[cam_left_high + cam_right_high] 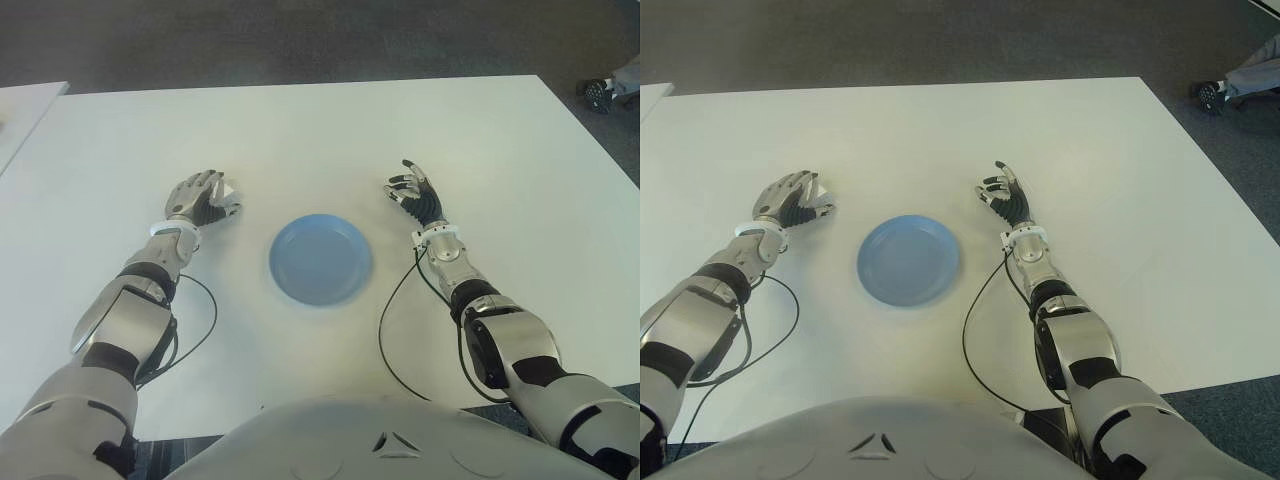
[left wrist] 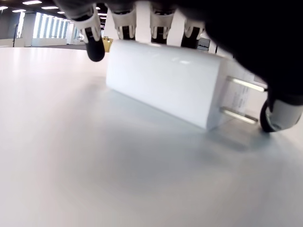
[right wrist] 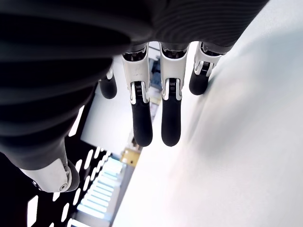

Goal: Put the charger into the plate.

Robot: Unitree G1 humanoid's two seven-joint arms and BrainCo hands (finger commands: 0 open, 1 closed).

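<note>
A white charger (image 2: 165, 85) with two metal prongs lies on the white table (image 1: 300, 130), left of the blue plate (image 1: 285, 275). My left hand (image 1: 205, 200) covers it. In the left wrist view the open fingers reach past its far side and the thumb sits beside the prongs. Only a white corner of the charger (image 1: 231, 190) shows past the fingers in the eye views. The plate holds nothing. My right hand (image 1: 412, 190) shows to the right of the plate, fingers (image 3: 142, 123) spread and holding nothing.
Black cables (image 1: 385, 320) hang from both forearms over the near part of the table. A second white table's corner (image 1: 25, 105) shows at the far left. A person's foot in a black shoe is on the dark floor beyond the table's far right corner.
</note>
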